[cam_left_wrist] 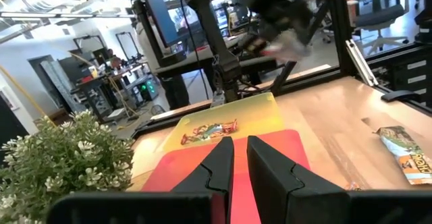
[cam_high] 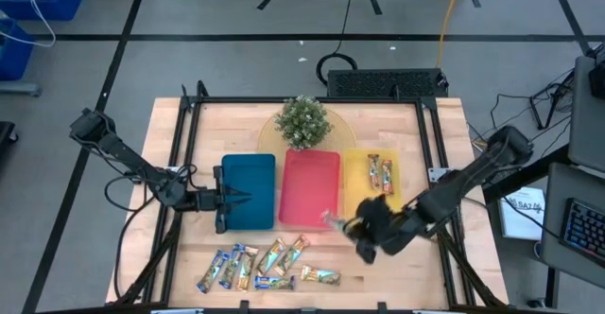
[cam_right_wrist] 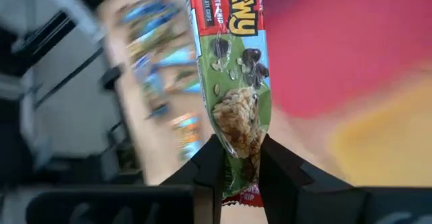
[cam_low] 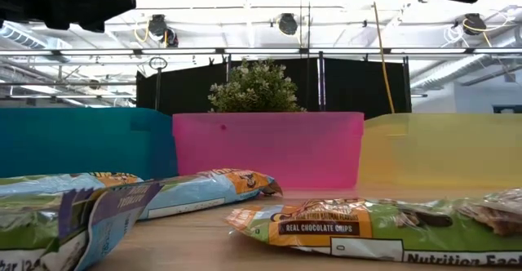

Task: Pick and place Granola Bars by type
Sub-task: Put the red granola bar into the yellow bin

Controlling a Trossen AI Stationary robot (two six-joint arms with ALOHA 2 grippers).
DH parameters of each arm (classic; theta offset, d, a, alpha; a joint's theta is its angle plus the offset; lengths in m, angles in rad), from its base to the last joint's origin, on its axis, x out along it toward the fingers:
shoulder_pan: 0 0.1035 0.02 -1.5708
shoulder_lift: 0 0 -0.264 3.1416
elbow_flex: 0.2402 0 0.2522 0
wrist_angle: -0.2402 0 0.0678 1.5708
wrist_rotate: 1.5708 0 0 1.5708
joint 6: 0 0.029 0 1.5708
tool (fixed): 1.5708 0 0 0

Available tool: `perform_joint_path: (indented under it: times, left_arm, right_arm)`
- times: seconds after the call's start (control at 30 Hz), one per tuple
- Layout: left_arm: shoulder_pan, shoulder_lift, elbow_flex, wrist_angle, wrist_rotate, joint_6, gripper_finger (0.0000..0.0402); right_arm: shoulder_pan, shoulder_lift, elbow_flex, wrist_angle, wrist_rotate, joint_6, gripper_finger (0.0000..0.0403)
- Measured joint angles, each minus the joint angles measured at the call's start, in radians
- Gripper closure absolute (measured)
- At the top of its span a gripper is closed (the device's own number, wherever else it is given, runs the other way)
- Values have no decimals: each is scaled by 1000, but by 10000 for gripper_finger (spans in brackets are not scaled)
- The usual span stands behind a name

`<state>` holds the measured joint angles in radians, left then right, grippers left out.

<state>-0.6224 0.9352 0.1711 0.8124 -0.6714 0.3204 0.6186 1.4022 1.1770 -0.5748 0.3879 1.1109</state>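
Note:
My right gripper (cam_high: 344, 225) is shut on a red-green granola bar (cam_high: 333, 220) by the near right corner of the red tray (cam_high: 309, 163). Two orange bars (cam_high: 379, 173) lie in the yellow tray (cam_high: 354, 199). The blue tray (cam_high: 253, 221) holds no bar that I can see. Several bars, blue-accented, orange and red-green (cam_high: 267, 265), lie flat on the wood near the table's near edge and fill the low view's foreground (cam_low: 367, 226). My left gripper (cam_high: 248, 199) hovers shut over the blue tray, pointing toward the table's right; its fingers (cam_left_wrist: 223, 160) show almost touching. My right gripper (cam_right_wrist: 239, 162) pinches the red-green bar between its two fingers at one end of the wrapper (cam_right_wrist: 239, 137). The fingers come from the table's right side and lie along the bar. The bar (cam_right_wrist: 233, 82) sticks out past the fingertips toward the left, lifted clear of table and trays.
A small potted plant (cam_high: 302, 121) stands on a round board behind the trays. Black frame rails (cam_high: 185, 153) run along the table's left and right sides. Bare wood lies between the trays and the pile of bars.

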Motion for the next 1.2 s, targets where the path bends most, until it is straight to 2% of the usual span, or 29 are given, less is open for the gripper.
perform_joint_path:
  times: [0.17,0.23,0.3,0.37,0.6,0.77,1.0,1.2]
  left_arm:
    - [0,0,0,-1,0,-32,350]
    - [0,0,0,-1,0,-46,350]
    - [0,0,0,-1,0,-61,350]
    - [0,0,0,1,0,-68,350]
    - [0,0,0,14,0,-76,350]
    - [0,0,0,35,-1,-75,350]
    - [0,0,0,34,0,-71,350]
    - [0,0,0,35,-1,-64,350]
  right_arm:
    - [-28,-87,0,-265,121,199,343]
    - [-44,-105,-13,-408,195,348,344]
    - [-78,-115,-50,-507,211,491,344]
    - [-117,-126,-103,-525,191,548,344]
    - [-310,-154,-304,-331,1,557,344]
    - [-385,-154,-418,-127,-103,590,344]
    - [-437,-154,-519,-55,-74,629,344]
    - [-462,-157,-612,117,-70,631,344]
